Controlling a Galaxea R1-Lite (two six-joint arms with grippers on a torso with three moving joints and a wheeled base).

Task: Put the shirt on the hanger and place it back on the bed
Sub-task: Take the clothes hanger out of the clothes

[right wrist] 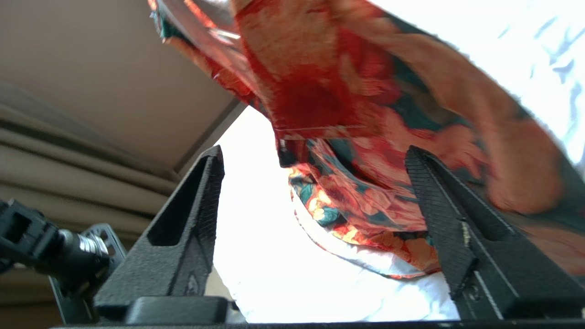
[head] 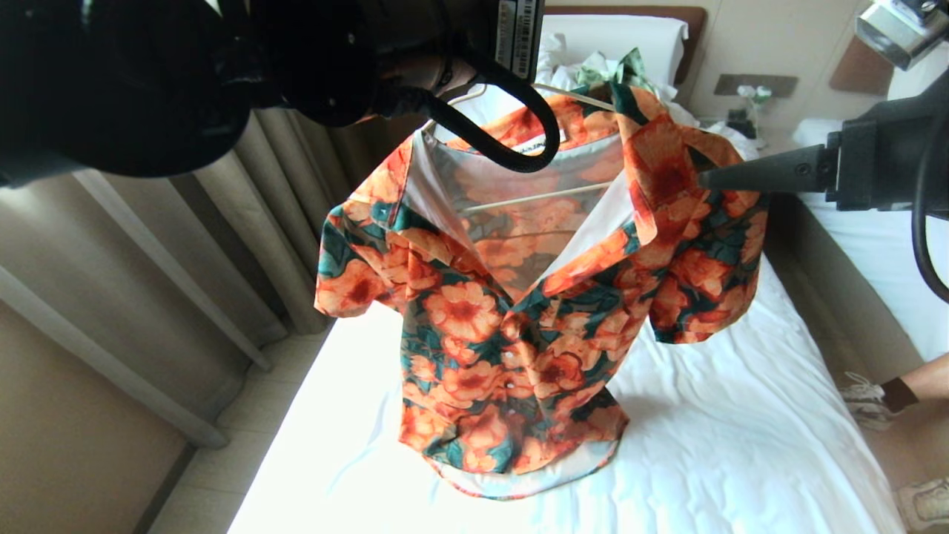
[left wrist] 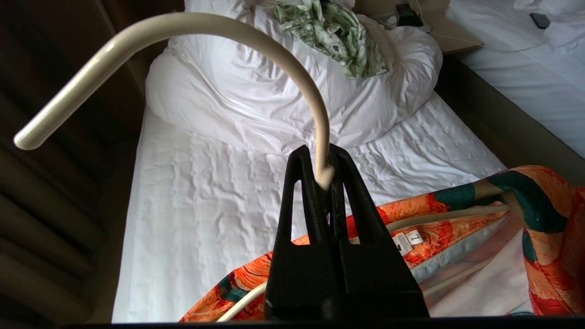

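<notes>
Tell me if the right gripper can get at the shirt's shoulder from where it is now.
Probably yes. The right gripper stands open right beside the shirt, nothing between them, while the left gripper holds the hanger above the bed.

Beige curtains [head: 222, 222], tiled floor [head: 222, 475], second bed [head: 882, 252] alongside.
</notes>
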